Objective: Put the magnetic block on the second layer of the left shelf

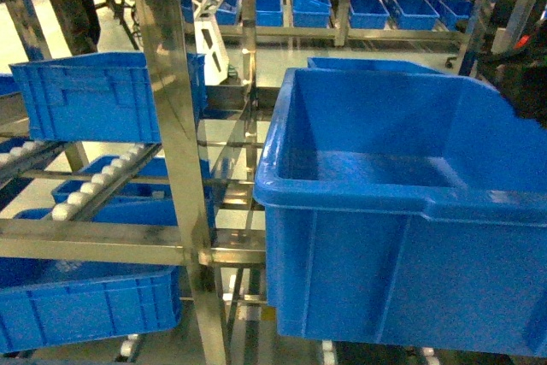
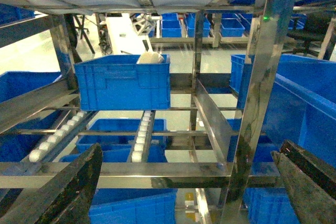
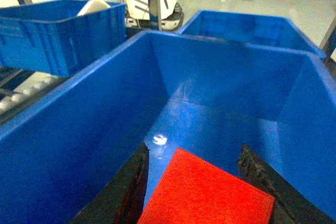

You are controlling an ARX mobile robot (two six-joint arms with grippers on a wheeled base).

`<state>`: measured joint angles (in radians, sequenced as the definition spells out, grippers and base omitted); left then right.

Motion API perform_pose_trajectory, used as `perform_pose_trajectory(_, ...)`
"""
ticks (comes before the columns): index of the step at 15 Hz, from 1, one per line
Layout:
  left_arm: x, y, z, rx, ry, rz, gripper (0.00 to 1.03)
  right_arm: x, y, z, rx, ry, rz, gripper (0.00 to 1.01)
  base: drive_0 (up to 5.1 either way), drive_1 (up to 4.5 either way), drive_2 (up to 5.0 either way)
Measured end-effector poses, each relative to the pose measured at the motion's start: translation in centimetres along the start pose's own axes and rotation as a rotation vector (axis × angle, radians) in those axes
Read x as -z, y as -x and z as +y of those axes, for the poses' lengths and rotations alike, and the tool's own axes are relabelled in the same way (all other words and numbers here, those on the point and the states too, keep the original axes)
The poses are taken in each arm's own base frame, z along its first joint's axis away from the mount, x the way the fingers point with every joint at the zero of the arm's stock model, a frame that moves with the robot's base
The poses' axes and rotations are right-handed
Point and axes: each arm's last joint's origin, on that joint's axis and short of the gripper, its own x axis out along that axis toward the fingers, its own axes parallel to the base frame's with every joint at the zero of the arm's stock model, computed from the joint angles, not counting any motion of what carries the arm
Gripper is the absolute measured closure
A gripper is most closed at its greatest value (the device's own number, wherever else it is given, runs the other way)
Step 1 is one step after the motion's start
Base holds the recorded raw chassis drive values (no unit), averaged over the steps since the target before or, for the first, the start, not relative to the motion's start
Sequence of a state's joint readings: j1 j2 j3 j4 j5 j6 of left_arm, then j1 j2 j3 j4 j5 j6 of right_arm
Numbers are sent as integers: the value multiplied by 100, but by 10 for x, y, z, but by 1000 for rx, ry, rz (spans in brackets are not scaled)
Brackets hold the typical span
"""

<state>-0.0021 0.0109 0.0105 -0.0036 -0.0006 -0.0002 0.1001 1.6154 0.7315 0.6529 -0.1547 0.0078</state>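
Right now your right gripper [image 3: 194,192] is clamped on the magnetic block [image 3: 207,195], held above the near edge of the big blue tub [image 3: 220,93]. Your left gripper [image 2: 189,187] hangs spread and empty. The block looks rigid, light and smooth-faced, so keep gripping opposite flat sides.
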Motion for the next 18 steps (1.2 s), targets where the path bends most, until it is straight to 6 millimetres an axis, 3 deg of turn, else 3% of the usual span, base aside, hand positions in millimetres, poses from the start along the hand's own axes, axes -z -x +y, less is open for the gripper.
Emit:
perform_pose_trajectory(2, 0, 0, 0, 0, 0, 0, 5, 14, -37, -7, 30, -3, 17, 57, 0, 0, 0)
perform_pose_trajectory(3, 0, 0, 0, 0, 0, 0, 5, 18, -44, -9, 45, -23, -2, 57, 0, 0, 0)
perform_pose_trajectory(4, 0, 0, 0, 0, 0, 0, 5, 19, -43, -9, 47, -46, -23, 55, 0, 0, 0)
perform_pose_trajectory(5, 0, 0, 0, 0, 0, 0, 5, 14, -35, -8, 45, -63, -80, 46, 0, 0, 0)
perform_pose_trajectory(8, 0, 0, 0, 0, 0, 0, 5, -5, 23, 2, 14, -80, -179, 18, 0, 0, 0)
perform_pose_trajectory(10, 0, 0, 0, 0, 0, 0, 5, -2, 72, 8, 16, -69, -171, 1, 0, 0, 0)
perform_pose_trajectory(11, 0, 0, 0, 0, 0, 0, 5, 1, 96, 7, 41, -71, -153, 4, 0, 0, 0)
perform_pose_trajectory(12, 0, 0, 0, 0, 0, 0, 5, -9, 121, 5, 74, -60, -205, 3, 0, 0, 0)
perform_pose_trajectory(13, 0, 0, 0, 0, 0, 0, 5, -33, 150, 5, 112, -36, -344, 3, 0, 0, 0)
perform_pose_trajectory(15, 0, 0, 0, 0, 0, 0, 5, -53, 170, 2, 106, -50, -395, 3, 0, 0, 0)
perform_pose_trajectory(17, 0, 0, 0, 0, 0, 0, 5, -51, 166, 1, 102, -74, -365, 3, 0, 0, 0)
perform_pose_trajectory(18, 0, 0, 0, 0, 0, 0, 5, -45, 163, 3, 161, -79, -280, 10, 0, 0, 0)
